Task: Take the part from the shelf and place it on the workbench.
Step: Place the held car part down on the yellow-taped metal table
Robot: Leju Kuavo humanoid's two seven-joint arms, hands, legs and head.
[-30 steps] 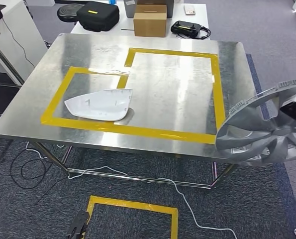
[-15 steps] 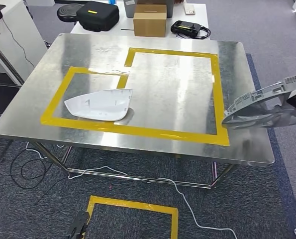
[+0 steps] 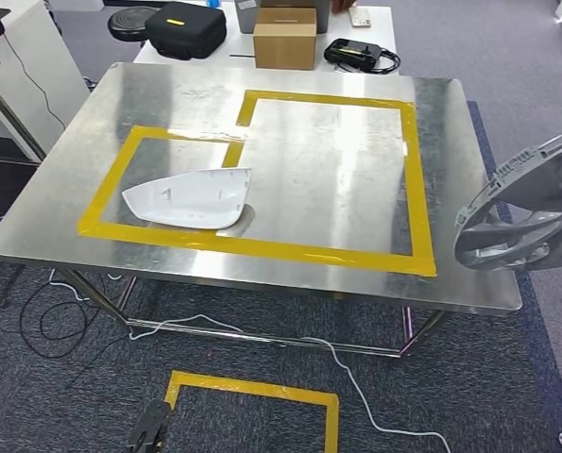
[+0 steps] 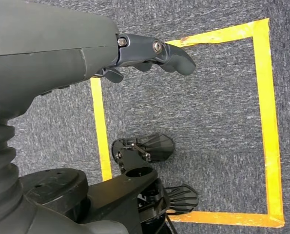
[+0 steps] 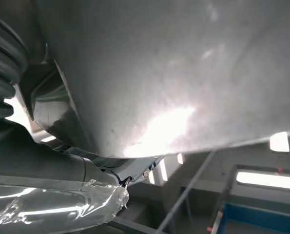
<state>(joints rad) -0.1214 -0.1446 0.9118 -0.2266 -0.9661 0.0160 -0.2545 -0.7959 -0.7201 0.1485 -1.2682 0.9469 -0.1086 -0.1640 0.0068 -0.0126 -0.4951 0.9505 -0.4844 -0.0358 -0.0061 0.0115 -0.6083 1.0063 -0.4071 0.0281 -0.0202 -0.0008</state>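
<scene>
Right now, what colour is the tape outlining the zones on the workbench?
Yellow tape on the bare metal workbench, clearest in the head view.

Part [image 3: 523, 212] — beyond workbench [image 3: 320, 274] right edge

Grey wheel-shaped part [image 3: 523, 212] shifted right and retilted at the workbench's [image 3: 63, 179] right edge.
1.0 s ago it overlapped the front-right corner, face toward the camera; at 0.5 s it was higher and nearly edge-on; now it sits further right, mostly off the edge, tilted with its rim up to the right. More of the yellow tape frame's [image 3: 420, 189] right strip is visible.
</scene>
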